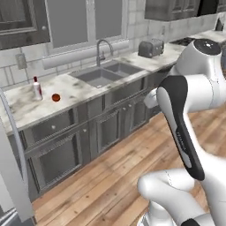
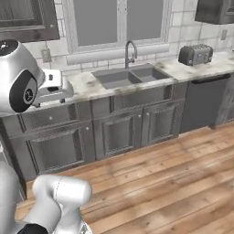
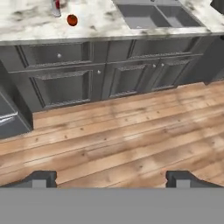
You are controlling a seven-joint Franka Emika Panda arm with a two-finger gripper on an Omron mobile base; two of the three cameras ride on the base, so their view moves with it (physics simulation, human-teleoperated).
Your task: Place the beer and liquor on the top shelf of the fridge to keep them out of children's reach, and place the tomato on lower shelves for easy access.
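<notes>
I see the liquor (image 1: 37, 88) upright on the marble counter (image 1: 79, 86), left of the sink (image 1: 108, 73), with the tomato (image 1: 55, 97) just beside it, apart from the bottle. My fingers (image 3: 112, 178) are spread wide and empty, hanging over the wood floor (image 3: 131, 140) facing the cabinets (image 3: 65, 83).
</notes>
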